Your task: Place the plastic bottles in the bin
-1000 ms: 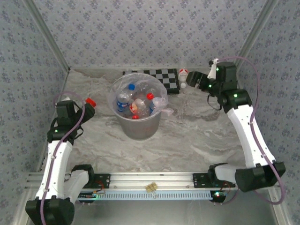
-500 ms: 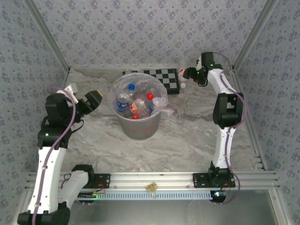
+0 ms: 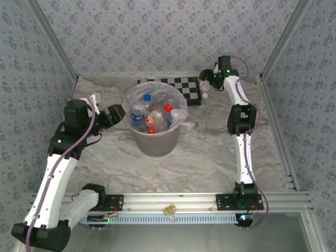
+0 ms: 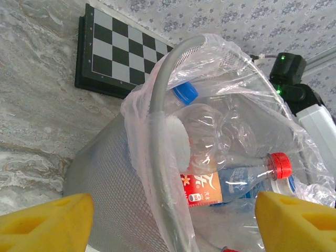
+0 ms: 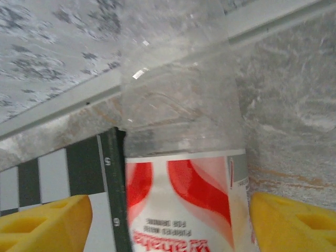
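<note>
Bin: I see grey metal, a fine wire mesh with a smooth rim.
Bag: thin clear plastic, crinkly and shiny.
Bottles: clear shiny plastic with smooth caps.
Bottle label: smooth and glossy.
Tabletop: looks like marble to me, mostly matt.
Checkerboard: smooth and flat.
Gripper pads: matt, foam-like.
Front rail: bare ribbed metal.

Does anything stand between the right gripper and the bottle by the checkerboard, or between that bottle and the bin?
Nothing visible does: the bottle sits between the open fingers of the right gripper. Toward the bin, the checkerboard lies flat, probably low enough to pass over. The bin's mouth is open.
</note>
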You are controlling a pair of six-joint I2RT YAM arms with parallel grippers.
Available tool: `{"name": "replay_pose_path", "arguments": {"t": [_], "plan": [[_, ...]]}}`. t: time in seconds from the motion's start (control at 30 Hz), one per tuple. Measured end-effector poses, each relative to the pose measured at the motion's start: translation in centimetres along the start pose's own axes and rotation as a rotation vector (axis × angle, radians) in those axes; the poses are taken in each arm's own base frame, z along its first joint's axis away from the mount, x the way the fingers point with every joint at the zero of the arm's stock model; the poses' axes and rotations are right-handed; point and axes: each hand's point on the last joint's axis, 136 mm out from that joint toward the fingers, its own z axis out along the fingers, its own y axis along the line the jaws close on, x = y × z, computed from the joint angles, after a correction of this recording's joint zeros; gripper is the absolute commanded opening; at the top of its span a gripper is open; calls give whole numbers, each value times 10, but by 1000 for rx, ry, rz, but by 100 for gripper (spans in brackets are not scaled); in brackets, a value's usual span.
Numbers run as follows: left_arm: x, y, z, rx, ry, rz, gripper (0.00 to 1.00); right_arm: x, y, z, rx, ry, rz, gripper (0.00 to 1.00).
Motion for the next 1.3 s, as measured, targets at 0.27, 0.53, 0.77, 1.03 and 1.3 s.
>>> {"name": "replay_pose_path", "arguments": {"t": [0.27,0.53,0.77,1.03,1.3], "plan": [[2,-1,0,2,6,9,79,6,-11,4,-4,33,41,49],[-2,-5,-3,9,-2,14,80,12,-20,-33,37,68,-6,37],[-3,-4,5,4,8,11,80,2,-5,-115,49,15,-83,36],[0,0,15,-9,35,5,78,-7,50,-221,-59,-97,-179,36],[1,6,27,-20,52,8,70,29,136,-337,-301,-177,-290,36]]}}
